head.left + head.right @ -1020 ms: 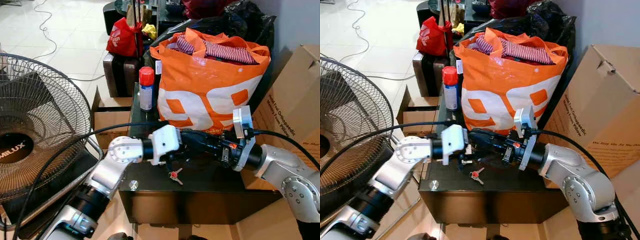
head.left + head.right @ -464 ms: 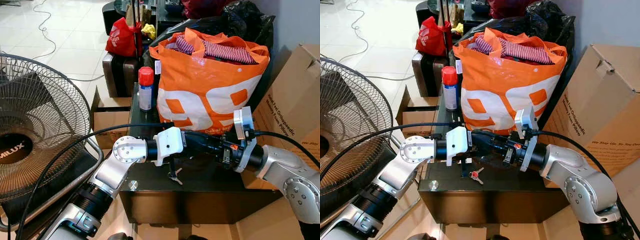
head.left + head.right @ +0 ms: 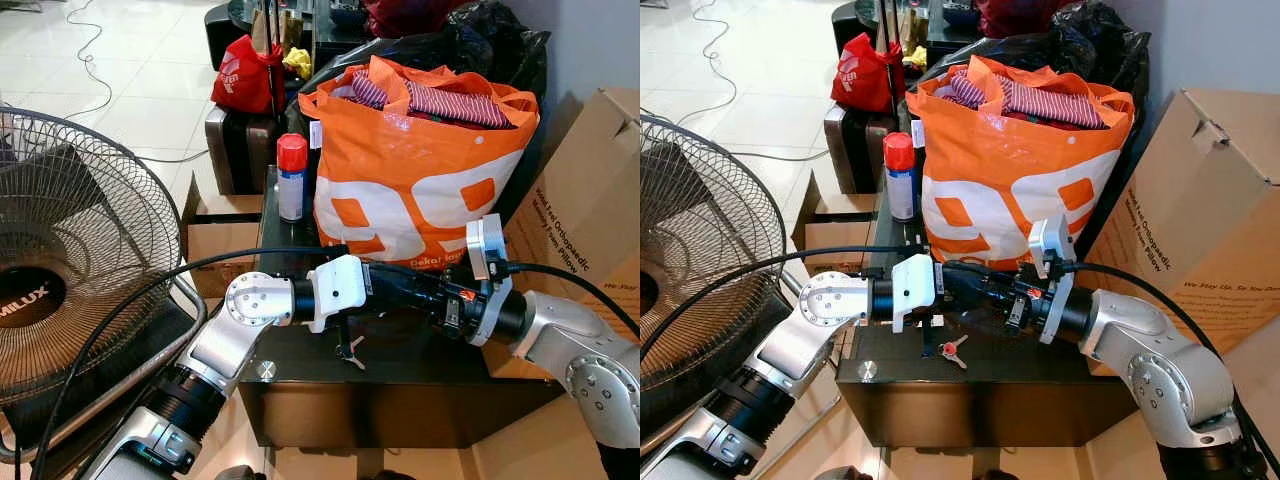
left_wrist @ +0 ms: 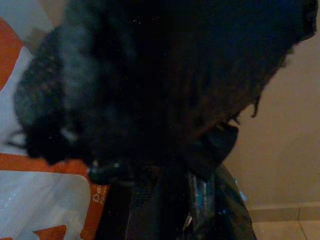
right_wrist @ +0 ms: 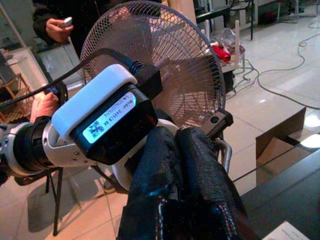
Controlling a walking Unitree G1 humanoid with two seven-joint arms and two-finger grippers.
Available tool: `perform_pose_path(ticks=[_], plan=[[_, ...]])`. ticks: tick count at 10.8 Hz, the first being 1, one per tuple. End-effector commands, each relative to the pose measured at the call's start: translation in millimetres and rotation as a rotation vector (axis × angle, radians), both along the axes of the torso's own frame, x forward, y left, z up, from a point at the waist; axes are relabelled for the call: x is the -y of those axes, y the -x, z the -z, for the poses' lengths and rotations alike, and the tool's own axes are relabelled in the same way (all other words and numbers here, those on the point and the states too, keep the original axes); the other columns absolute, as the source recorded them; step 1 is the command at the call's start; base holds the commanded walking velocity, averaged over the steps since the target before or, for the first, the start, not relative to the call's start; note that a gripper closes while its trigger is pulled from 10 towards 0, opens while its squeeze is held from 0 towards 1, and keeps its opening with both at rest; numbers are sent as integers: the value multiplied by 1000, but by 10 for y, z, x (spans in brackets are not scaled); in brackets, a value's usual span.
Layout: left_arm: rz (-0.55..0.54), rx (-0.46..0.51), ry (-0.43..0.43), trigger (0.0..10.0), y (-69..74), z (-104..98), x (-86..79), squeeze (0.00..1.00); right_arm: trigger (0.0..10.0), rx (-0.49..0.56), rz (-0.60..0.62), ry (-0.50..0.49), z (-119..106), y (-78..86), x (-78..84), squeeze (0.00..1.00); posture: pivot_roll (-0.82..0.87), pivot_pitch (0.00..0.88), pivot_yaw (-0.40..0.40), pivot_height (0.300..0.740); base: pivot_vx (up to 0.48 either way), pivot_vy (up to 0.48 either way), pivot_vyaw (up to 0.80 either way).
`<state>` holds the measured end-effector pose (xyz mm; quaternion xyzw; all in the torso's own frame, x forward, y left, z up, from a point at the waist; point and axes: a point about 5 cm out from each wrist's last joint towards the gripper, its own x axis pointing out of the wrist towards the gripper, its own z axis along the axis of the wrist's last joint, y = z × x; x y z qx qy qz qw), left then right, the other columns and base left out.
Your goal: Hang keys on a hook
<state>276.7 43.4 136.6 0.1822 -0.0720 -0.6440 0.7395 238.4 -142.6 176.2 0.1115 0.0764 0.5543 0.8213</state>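
Note:
A small bunch of keys (image 3: 350, 352) with a red tag (image 3: 952, 347) sits just under my two arms, over the near part of the black table (image 3: 420, 395). I cannot tell whether it hangs from a finger or lies on the glossy top. My left gripper (image 3: 399, 295) reaches right and my right gripper (image 3: 372, 284) reaches left, so their black fingers overlap above the keys. In the right wrist view the right gripper (image 5: 175, 137) is shut, its tips against the left wrist's white camera housing (image 5: 95, 107). The left wrist view is dark and blocked.
A full orange shopping bag (image 3: 420, 190) and a red-capped spray can (image 3: 292, 178) stand at the back of the table. A large fan (image 3: 70, 270) is on the left, a cardboard box (image 3: 590, 210) on the right. A person (image 5: 55, 22) stands behind the fan.
My left arm has slid a little to the right, closer against the right gripper. The keys stay in nearly the same spot, with less of the red tag showing in the left eye view.

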Motion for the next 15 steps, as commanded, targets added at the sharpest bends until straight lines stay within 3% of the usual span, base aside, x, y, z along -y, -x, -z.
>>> perform_pose_path(ticks=[1, 3, 4, 7, 8, 15], plan=[[8, 12, -13, 0, -15, -12, 7, 0, 0, 16, -12, 7, -25, 10, -6, 0, -148, 0, -24, 740, 0, 0, 0], [-2, 11, -11, 0, -22, -12, -3, 0, 0, 18, -8, 12, -23, 9, 3, 0, -148, 0, -25, 740, 0, 0, 0], [-7, 6, -9, 0, -24, -11, -12, 0, 10000, 42, 16, 37, -19, -9, 16, 0, -149, 0, -26, 740, 0, 0, 0], [-9, 4, -9, 0, -25, -10, -19, 0, 10000, 36, 25, 35, -12, -29, 9, 0, -145, 0, -28, 740, 0, 0, 0], [-10, 3, -10, 0, -24, -9, -23, 0, 10000, 29, 27, 28, -13, -34, 12, 1000, -144, 0, -28, 740, 0, 0, 0], [-25, -7, -32, 0, -34, 26, -84, 0, 10000, 62, 127, -10, -97, -156, 121, 1000, -140, 0, -26, 740, 0, 0, 0]])
